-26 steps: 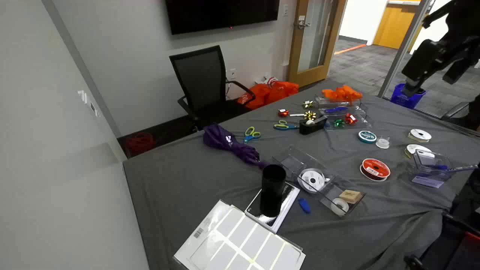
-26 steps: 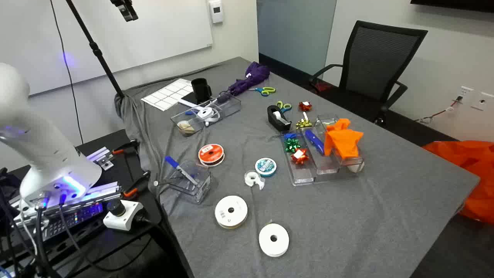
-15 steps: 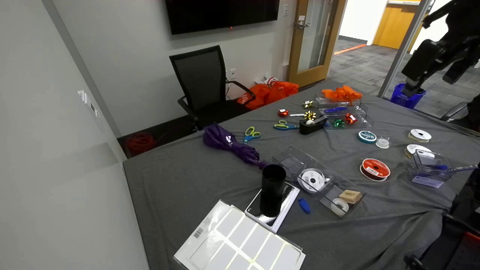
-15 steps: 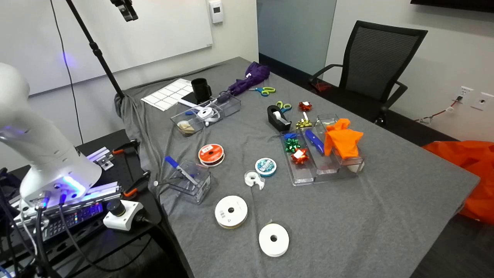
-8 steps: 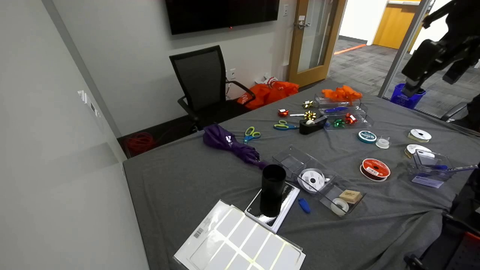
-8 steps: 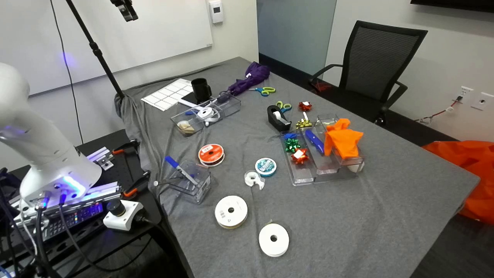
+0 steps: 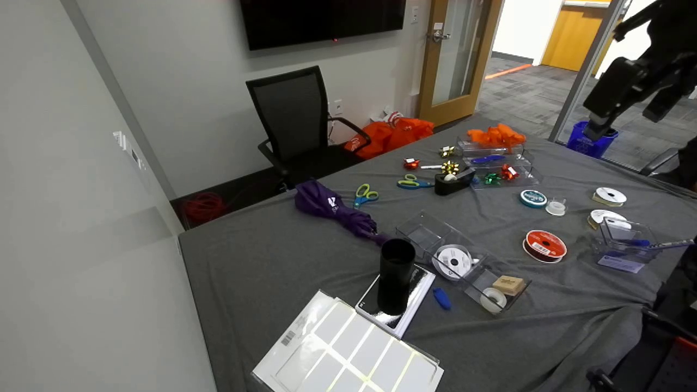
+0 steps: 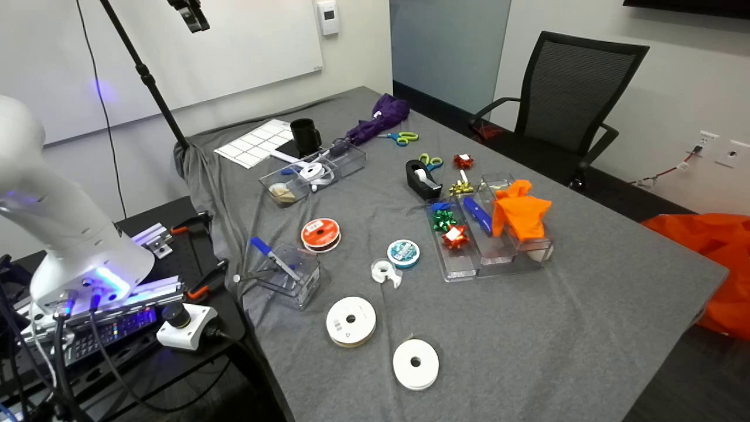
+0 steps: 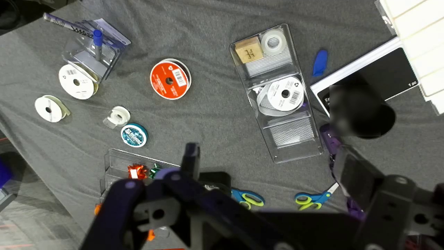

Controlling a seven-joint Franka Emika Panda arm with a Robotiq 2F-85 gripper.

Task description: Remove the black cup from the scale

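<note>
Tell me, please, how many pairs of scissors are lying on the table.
2: one pair lies near the purple umbrella, the other pair right beside the black tape dispenser. Others could be hidden from view.

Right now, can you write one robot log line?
black cup: upright on scale | gripper: open, empty | removal: not yet done

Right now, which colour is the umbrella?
The umbrella is purple with a white mark, clearest in an exterior view.

Leans a white lower arm [image 8: 76,211] upward at the border of an exterior view; holds a black gripper [image 9: 270,151] raised and angled downward, with both fingers [image 9: 359,170] spread wide apart.
</note>
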